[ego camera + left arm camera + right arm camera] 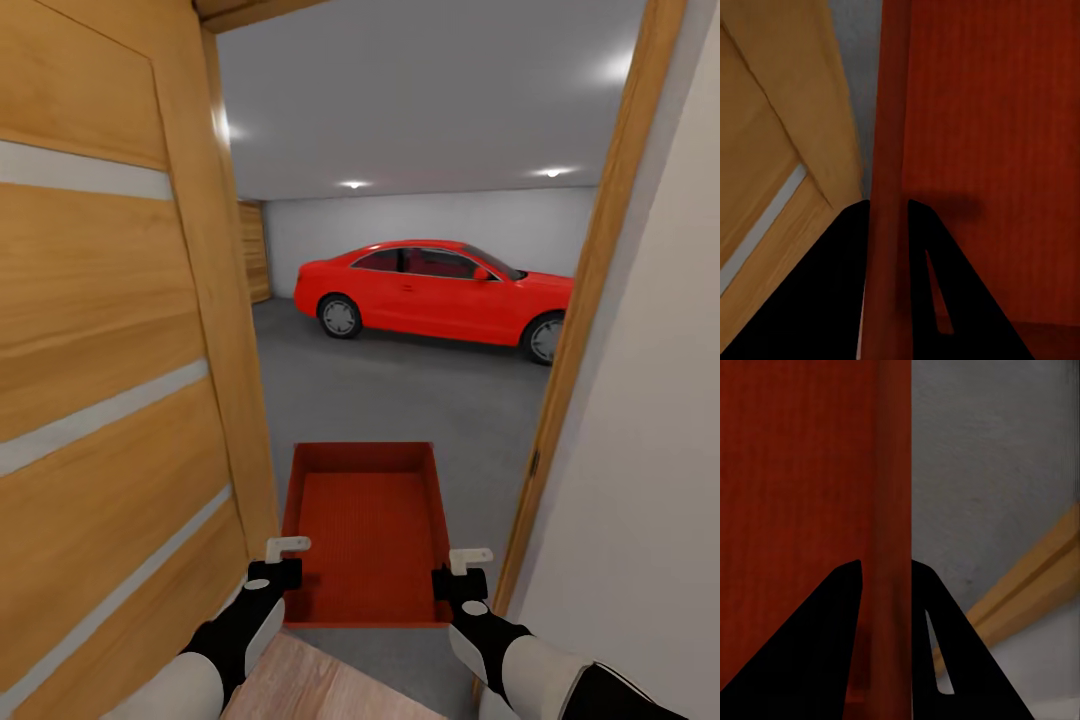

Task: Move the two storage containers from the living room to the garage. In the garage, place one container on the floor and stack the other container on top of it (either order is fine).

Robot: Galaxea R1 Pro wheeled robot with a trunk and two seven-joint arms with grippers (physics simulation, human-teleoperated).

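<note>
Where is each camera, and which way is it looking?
Head view: up on the robot's head, looking down through the doorway into the garage at the red car; both arms hold the box.
Left wrist view: on the left arm, looking along its fingers clamped on the box wall, wooden door beside.
Right wrist view: on the right arm, fingers on the opposite wall, above the grey floor.
All three share the box.

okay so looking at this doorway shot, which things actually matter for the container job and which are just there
Part of the job:
- storage container, orange-red, held by its side walls
- left hand and right hand, each clamped on a wall
- garage floor, dark grey concrete, where it goes

Just there:
- red car
- wooden door
- door frame
</note>
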